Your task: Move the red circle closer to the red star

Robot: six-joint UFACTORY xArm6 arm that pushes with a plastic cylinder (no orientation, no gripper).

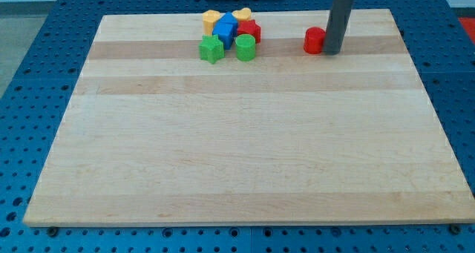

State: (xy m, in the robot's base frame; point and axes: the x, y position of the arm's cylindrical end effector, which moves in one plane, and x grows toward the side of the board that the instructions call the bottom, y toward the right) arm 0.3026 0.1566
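The red circle (pixel 314 40) lies near the view's top, right of centre, on the wooden board (pixel 245 149). My tip (pixel 332 52) stands just to its right, touching or nearly touching it. The red star (pixel 250 30) sits to the left in a cluster of blocks, partly hidden by the blocks in front of it. The gap between the red circle and the red star is about two block widths.
The cluster at the view's top centre also holds a yellow block (pixel 212 18), a yellow heart (pixel 241 15), a blue block (pixel 226 30), a green star (pixel 211 49) and a green cylinder (pixel 246 48). The board's top edge is close behind them.
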